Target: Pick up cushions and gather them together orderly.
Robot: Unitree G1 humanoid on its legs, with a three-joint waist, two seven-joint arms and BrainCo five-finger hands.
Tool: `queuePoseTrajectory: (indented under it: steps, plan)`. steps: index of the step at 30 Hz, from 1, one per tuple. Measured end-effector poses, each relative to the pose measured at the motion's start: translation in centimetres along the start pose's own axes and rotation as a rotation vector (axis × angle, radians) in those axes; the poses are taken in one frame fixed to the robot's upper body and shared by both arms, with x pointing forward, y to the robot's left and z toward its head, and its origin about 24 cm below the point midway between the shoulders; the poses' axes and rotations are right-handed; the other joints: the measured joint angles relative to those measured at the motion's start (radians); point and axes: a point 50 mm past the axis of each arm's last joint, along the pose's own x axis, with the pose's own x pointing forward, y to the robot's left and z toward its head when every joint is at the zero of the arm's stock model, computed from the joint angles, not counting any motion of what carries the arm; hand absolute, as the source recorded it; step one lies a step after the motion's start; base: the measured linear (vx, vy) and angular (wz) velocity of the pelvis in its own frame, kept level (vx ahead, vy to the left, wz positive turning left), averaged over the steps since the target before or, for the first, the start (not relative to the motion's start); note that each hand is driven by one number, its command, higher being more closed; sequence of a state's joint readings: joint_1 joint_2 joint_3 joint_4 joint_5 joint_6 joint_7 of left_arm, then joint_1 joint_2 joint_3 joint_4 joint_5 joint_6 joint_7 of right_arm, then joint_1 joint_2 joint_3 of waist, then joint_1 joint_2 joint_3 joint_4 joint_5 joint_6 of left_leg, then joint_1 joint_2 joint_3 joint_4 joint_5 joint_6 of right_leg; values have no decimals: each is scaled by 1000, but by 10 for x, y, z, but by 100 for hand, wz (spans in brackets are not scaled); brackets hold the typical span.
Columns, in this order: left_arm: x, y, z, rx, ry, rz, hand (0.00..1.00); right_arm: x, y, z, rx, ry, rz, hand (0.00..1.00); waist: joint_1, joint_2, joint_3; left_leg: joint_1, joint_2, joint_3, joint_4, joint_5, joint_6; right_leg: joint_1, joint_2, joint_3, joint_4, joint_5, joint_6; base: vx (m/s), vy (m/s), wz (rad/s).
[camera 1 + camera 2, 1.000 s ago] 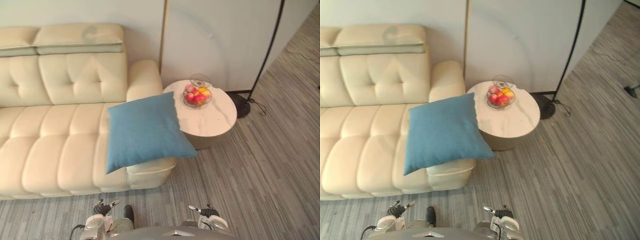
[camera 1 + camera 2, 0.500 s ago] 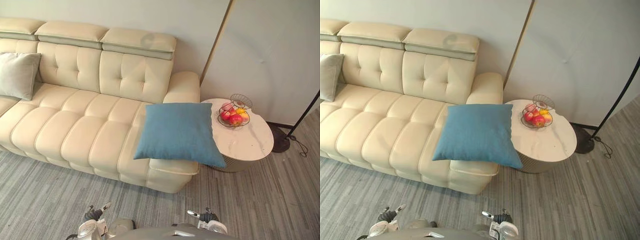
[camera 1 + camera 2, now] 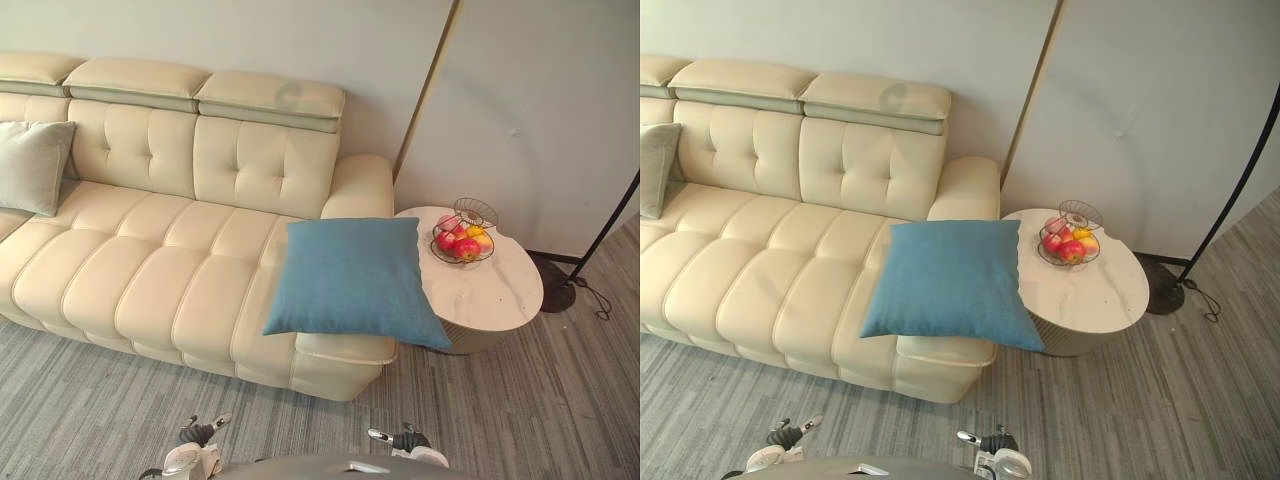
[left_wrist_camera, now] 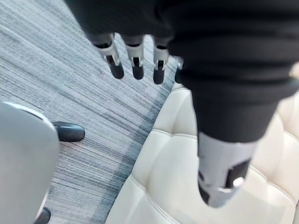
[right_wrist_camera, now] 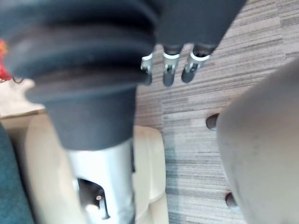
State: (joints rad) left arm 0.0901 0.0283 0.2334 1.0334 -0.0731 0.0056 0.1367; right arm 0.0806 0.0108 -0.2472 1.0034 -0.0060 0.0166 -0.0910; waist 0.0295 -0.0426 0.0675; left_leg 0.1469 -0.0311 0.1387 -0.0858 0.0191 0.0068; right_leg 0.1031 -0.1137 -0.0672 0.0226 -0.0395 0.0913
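As left hand point(image 4: 135, 58) and right hand point(image 5: 169, 65) hang low, fingers point(image 4: 113, 60) extend straight

A cream sofa point(image 3: 150, 270) on the striped floor point(image 3: 520, 410) carries a blue cushion point(image 3: 350, 280) at its right end, jutting past the edge, and a grey cushion point(image 3: 30, 165) at its left. The round side table point(image 3: 500, 290) beside it bears a fruit basket point(image 3: 462, 238).

A cream sofa point(image 3: 150, 270) stands against the wall; a round white table point(image 3: 500, 295) sits just beside its arm, bearing a wire bowl point(image 3: 476, 212) of fruit; a lamp point(image 3: 555, 295) stands nearby on grey carpet point(image 3: 80, 400).
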Motion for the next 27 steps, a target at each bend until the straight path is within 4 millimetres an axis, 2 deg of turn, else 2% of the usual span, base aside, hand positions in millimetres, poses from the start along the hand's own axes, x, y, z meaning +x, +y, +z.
queuePoseTrajectory:
  steps: [13, 18, 21, 24, 26, 27]
  plan:
    - [1, -1, 0, -5, 8, -9, 0, 1, -1, 2, 8, 8, -7, 0, 1, 2, 1, -7, 3, 2, -1, 0, 0, -2, -1, -4, -1, 0, 0, 0, 0, 0]
    - [3, 5, 1, -57, 29, 17, 0, 3, -10, 2, 63, 41, -42, 0, 2, 4, 2, -7, 6, 12, -1, -1, -1, 0, -2, -9, -7, 7, 1, 0, 0, -2]
    - [4, 7, 4, -84, 24, 27, 0, 4, -19, 4, 109, 42, -74, 0, 1, 7, 5, -8, 7, 19, -1, -4, -5, 4, -3, -8, -11, 8, 1, -6, -2, -3]
    - [5, 15, 9, -99, 16, 48, 0, 5, -42, 8, 175, 36, -144, 0, -1, 10, 8, -9, 10, 32, -1, -16, -15, 3, -2, -2, -15, 8, 2, -24, -13, -11]
    - [6, 28, 23, -136, -37, 78, 0, 3, -73, 26, 215, -33, -234, 0, -5, 21, 17, -8, 13, 49, -1, -24, -17, -3, -1, 2, -18, 7, 0, -17, -16, -16]
    - [6, 31, 27, -144, -50, 84, 0, 3, -79, 31, 219, -53, -249, 0, -6, 23, 18, -8, 14, 52, -1, -26, -16, -3, -1, 3, -19, 7, 0, 7, -22, -16]
